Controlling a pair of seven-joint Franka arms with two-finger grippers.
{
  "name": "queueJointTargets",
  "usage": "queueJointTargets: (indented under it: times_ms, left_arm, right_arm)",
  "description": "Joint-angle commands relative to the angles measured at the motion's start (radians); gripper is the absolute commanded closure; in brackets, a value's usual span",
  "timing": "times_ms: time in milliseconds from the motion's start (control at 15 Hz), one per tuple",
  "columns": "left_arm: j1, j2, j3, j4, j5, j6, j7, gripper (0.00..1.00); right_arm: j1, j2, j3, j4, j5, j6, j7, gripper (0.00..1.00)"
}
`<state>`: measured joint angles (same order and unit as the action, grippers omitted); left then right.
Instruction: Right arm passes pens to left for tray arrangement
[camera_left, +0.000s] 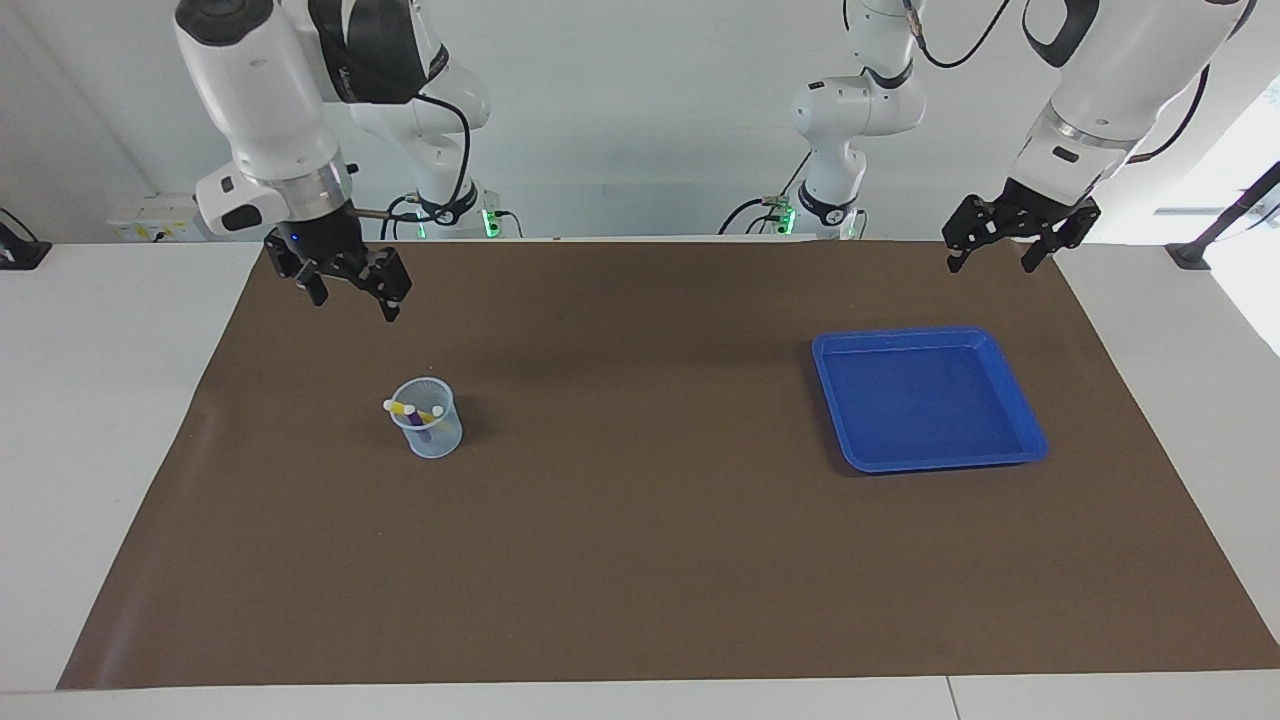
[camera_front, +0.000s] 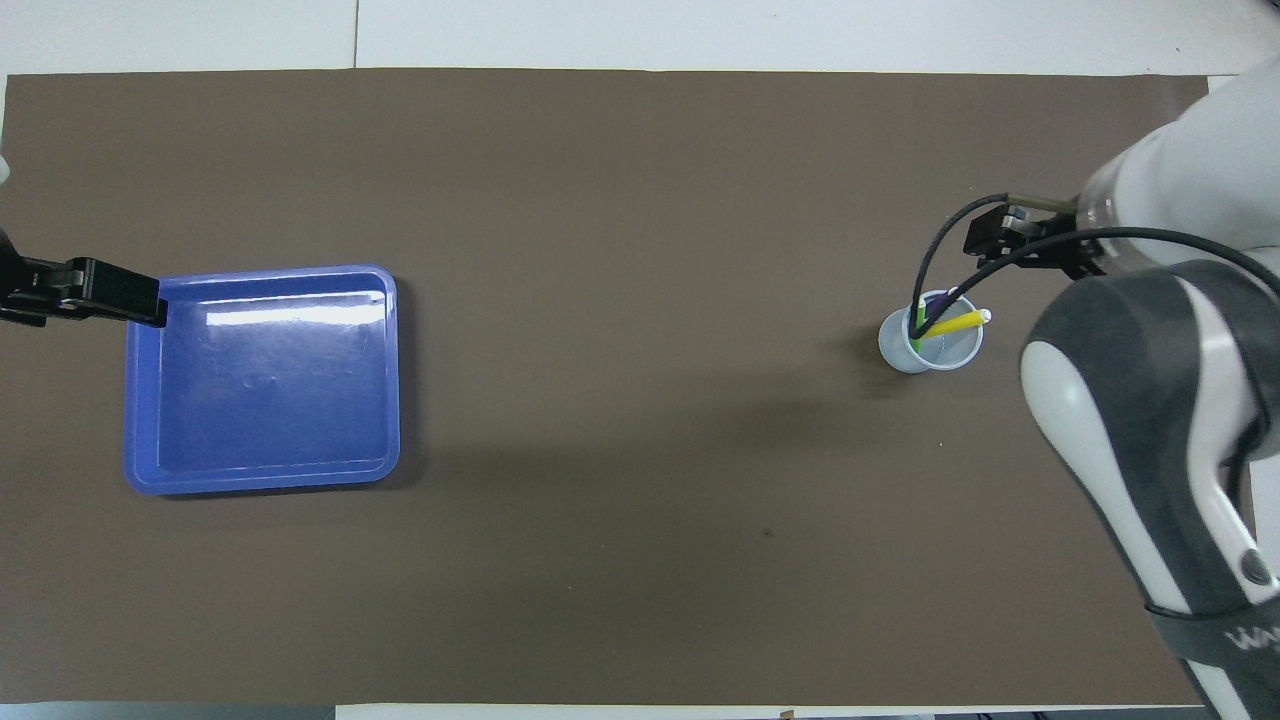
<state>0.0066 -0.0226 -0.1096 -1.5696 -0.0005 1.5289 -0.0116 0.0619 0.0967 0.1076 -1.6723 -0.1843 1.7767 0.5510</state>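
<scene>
Three pens, green (camera_front: 917, 327), purple (camera_front: 937, 304) and yellow (camera_front: 957, 322), stand slanted in a small translucent pale-blue cup (camera_left: 429, 428) toward the right arm's end of the table. The same pens (camera_left: 412, 410) show as a bunch in the facing view. My right gripper (camera_left: 355, 304), with its blue light, hangs open over the brown mat beside the cup (camera_front: 930, 348), above it and touching nothing. From overhead the right gripper (camera_front: 1003, 236) sits just off the cup's rim. The blue tray (camera_left: 925, 400) lies empty toward the left arm's end. My left gripper (camera_left: 990, 266) waits open over the mat by the tray (camera_front: 260, 390).
A brown mat (camera_left: 640, 560) covers the table. The right arm's black cable (camera_front: 935, 262) loops over the cup in the overhead view. Its bulky forearm (camera_front: 1150, 420) covers that end of the mat.
</scene>
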Motion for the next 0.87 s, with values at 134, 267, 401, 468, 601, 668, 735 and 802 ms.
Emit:
queueJointTargets:
  times_ms: [134, 267, 401, 468, 601, 668, 735, 802]
  left_arm:
    - [-0.005, -0.002, 0.007, 0.006, 0.02, -0.019, 0.009, 0.0]
    - [-0.005, -0.002, 0.007, 0.006, 0.02, -0.021, 0.009, 0.0]
    - [-0.005, -0.002, 0.007, 0.006, 0.02, -0.019, 0.009, 0.0]
    - [-0.005, -0.002, 0.007, 0.006, 0.02, -0.019, 0.009, 0.0]
    - [-0.005, -0.002, 0.007, 0.006, 0.02, -0.019, 0.009, 0.0]
    - [-0.005, -0.002, 0.007, 0.006, 0.02, -0.019, 0.009, 0.0]
    - [-0.005, -0.002, 0.007, 0.006, 0.02, -0.019, 0.009, 0.0]
    - [-0.005, -0.002, 0.007, 0.006, 0.02, -0.019, 0.009, 0.0]
  right_arm:
    - [-0.004, 0.19, 0.047, 0.098, -0.055, 0.026, 0.24, 0.05]
    - [-0.002, 0.237, 0.069, 0.123, -0.073, 0.021, 0.302, 0.13]
    - [0.007, 0.262, 0.087, 0.143, -0.073, 0.009, 0.384, 0.16]
    - [0.009, 0.265, 0.09, 0.143, -0.073, 0.006, 0.421, 0.18]
    - [0.013, 0.268, 0.095, 0.134, -0.073, -0.008, 0.452, 0.24]
    - [0.015, 0.268, 0.095, 0.12, -0.075, -0.013, 0.484, 0.29]
    - [0.015, 0.27, 0.095, 0.106, -0.075, -0.026, 0.515, 0.35]
    - [0.015, 0.273, 0.095, 0.102, -0.075, -0.035, 0.526, 0.37]
